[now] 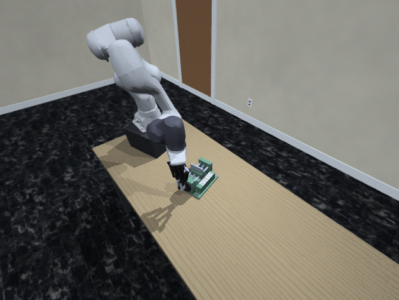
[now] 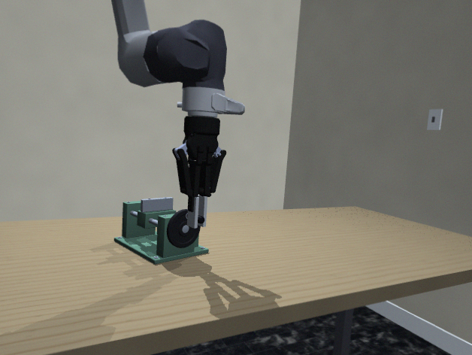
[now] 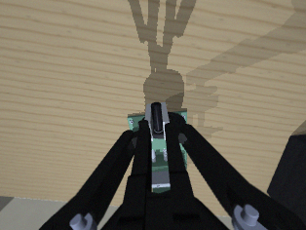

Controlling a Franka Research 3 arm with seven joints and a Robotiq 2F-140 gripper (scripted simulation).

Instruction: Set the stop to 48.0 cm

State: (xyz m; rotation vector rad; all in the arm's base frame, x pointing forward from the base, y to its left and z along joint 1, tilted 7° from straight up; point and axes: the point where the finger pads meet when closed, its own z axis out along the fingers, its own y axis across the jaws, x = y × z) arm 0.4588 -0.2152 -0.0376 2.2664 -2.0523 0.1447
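stop fixture on table, handwheel at front

Light wood table with thin lines of grain, smooth and not shiny. Green painted fixture, flat and dull, like painted metal. Grey bar on top, looks like bare metal. Black handwheel, smooth with a soft shine, like hard plastic. Black gripper, dull, closed on a small dark handle of the handwheel; pale grey fingertips, like brushed metal. White and dark grey arm, smooth shell with a soft gloss. Black floor with grey specks, like polished stone. Plain matt walls. Brown wood door.
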